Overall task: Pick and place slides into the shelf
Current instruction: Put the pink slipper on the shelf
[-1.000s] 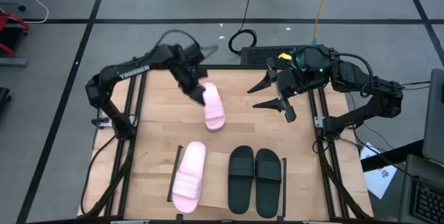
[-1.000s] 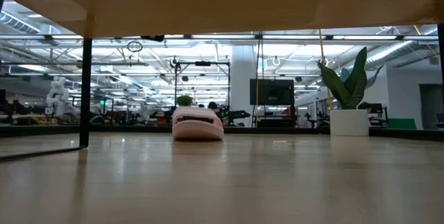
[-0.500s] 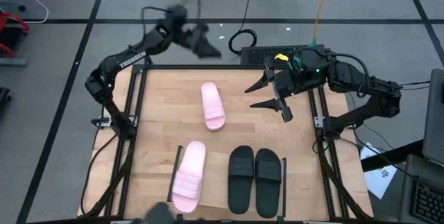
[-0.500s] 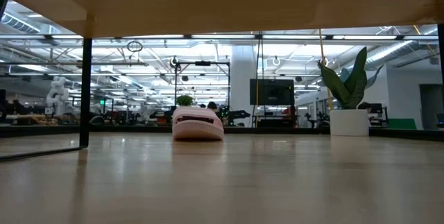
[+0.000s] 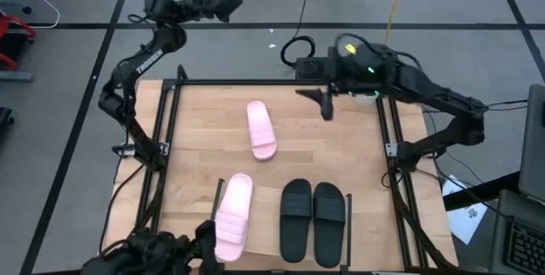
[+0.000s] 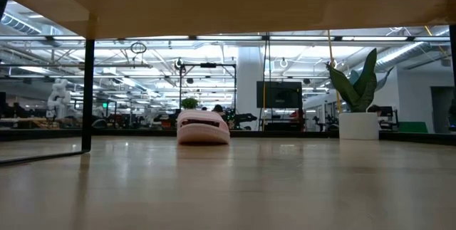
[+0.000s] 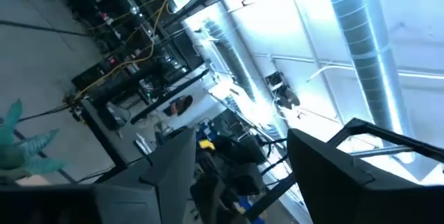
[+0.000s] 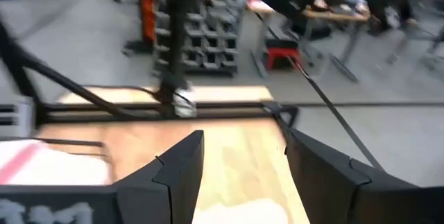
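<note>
One pale pink slide (image 5: 262, 128) lies flat on its sole on the wooden table, in the far half; it also shows in the low view (image 6: 203, 127) and at the edge of the right wrist view (image 8: 48, 165). The other pink slide (image 5: 233, 215) and the black pair (image 5: 312, 221) lie on the shelf (image 5: 272, 224) at the near edge. My left gripper (image 5: 228, 4) is open, raised beyond the table's far left corner and tipped upward (image 7: 239, 148). My right gripper (image 5: 317, 103) is open over the far edge, right of the pink slide (image 8: 243, 141).
Black frame rails (image 5: 170, 139) run along the table's left, right and far sides. A dark shape (image 5: 153, 254) sits at the near left corner, beside the shelf. Bare wood lies between the lone pink slide and the shelf.
My left gripper has swung up and away from the far end of the lone pink slide, out past the table's far left corner, tipping upward. The slide has stayed put. My right gripper has turned and shifted toward the far edge. A dark shape has entered at the near left.
</note>
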Tool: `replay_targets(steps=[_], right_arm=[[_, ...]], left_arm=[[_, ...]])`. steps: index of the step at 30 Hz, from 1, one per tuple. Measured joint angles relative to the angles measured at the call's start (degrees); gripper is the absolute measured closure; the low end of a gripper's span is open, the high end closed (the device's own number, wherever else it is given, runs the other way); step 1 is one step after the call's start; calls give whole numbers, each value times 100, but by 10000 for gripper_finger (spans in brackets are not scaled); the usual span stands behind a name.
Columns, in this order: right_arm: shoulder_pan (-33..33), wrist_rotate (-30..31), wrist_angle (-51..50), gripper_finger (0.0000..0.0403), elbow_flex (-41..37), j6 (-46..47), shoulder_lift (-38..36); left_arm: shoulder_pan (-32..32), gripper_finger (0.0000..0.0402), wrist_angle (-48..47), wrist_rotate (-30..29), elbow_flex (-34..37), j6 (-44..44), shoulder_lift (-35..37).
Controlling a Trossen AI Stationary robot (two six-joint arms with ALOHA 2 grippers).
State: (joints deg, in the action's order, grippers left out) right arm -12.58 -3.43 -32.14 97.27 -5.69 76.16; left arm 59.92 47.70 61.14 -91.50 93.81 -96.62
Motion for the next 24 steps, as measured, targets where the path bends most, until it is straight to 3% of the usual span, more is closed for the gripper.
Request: replay_targets(steps=[3,11,14,19,24], right_arm=[[-610,-428,-73,206,2,-326,309],[-2084,-3019,-414,206,-4,-689,1385],[-2345,-3551,-634,206,-4,-586,1564],[-2566,-3633,-953,206,-4,-711,1577],[-2643,-3007,-931,206,-4,-1003,1355]], left_arm=[[2,174,-189,5,0,-115,0],[-79,174,-267,15,0,-190,0],[-78,174,-262,24,0,-202,0],[-80,174,-265,46,0,-205,0],[-81,174,-267,40,0,-218,0]])
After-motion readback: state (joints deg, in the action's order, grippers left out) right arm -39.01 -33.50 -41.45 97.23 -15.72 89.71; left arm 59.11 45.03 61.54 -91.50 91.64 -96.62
